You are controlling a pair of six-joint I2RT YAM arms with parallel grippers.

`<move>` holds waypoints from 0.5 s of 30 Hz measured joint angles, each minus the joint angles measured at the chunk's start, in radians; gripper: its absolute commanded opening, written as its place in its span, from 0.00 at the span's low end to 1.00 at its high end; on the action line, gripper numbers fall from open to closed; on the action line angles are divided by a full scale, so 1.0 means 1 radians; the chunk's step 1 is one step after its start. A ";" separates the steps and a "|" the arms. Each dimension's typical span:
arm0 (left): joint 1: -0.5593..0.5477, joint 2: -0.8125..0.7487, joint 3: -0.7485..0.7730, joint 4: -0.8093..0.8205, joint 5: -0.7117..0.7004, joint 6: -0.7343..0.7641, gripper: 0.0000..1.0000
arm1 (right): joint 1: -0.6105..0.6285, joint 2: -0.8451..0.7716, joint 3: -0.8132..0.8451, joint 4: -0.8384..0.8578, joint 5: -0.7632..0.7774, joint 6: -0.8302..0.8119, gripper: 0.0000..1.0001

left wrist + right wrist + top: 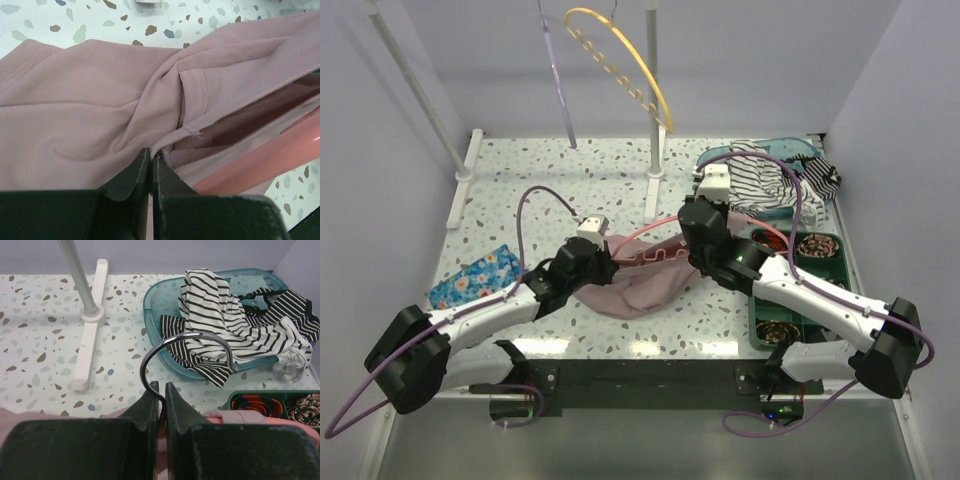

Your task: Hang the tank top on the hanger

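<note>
While the tank top point(75, 115) is pinched in the left gripper point(151, 152), the hanger point(280, 155) is clamped at its hook in the right gripper point(160, 386).

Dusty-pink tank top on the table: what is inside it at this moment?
A thin coral-pink plastic hanger lies partly inside the tank top; its notched edge and one curved arm show at the opening. How far the rest reaches is hidden by fabric.
</note>
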State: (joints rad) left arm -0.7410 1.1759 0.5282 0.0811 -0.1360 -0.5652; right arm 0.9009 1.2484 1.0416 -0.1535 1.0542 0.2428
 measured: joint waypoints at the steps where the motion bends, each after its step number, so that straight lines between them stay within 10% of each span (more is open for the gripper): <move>1: 0.000 -0.004 0.000 -0.002 0.000 0.000 0.00 | -0.002 0.000 0.000 -0.001 0.000 0.003 0.00; 15: -0.006 0.058 -0.001 0.029 0.003 0.000 0.00 | -0.035 -0.014 0.096 -0.058 -0.037 0.063 0.00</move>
State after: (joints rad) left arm -0.7467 1.2343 0.5274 0.1097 -0.1326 -0.5648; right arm 0.8658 1.2343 1.1378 -0.2115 1.0176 0.3061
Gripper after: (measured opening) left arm 0.085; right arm 0.056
